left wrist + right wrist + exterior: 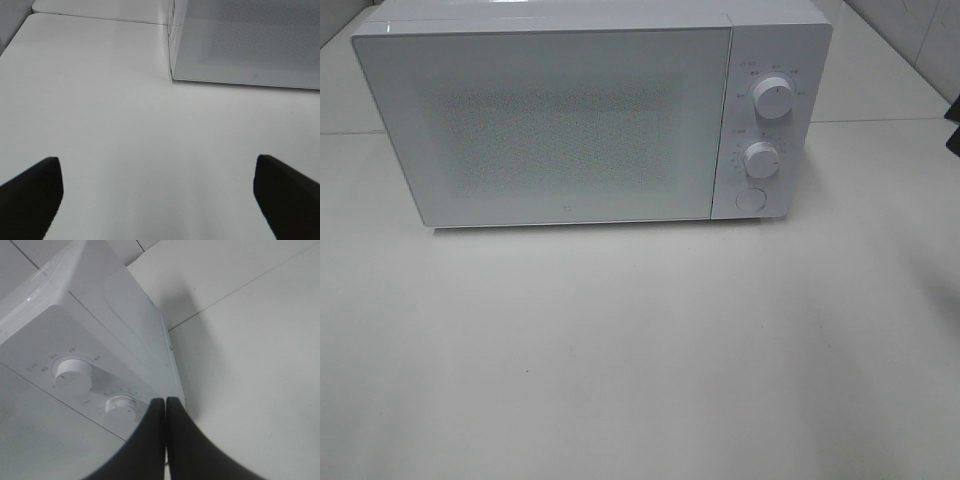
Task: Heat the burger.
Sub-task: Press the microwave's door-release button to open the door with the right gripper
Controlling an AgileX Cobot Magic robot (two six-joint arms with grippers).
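Observation:
The burger is out of view in all three views. A white microwave (pixel 550 110) stands at the back of the table with its door shut, and nothing shows through the speckled door. My left gripper (pixel 156 160) is open over bare table, in front of the microwave's (pixel 245 40) lower left corner. My right gripper (pixel 165 401) is shut with nothing between its fingers. It hangs close to the microwave's control panel, beside the lower knob (pixel 120 407) and below the upper knob (pixel 73 374). Only the tip of my right gripper shows in the exterior high view.
The control panel carries an upper knob (pixel 773 98), a lower knob (pixel 760 158) and a round button (pixel 751 199). The white table (pixel 640 350) stretches in front of the microwave. Dark shapes (pixel 953 115) sit at the right edge of the exterior high view.

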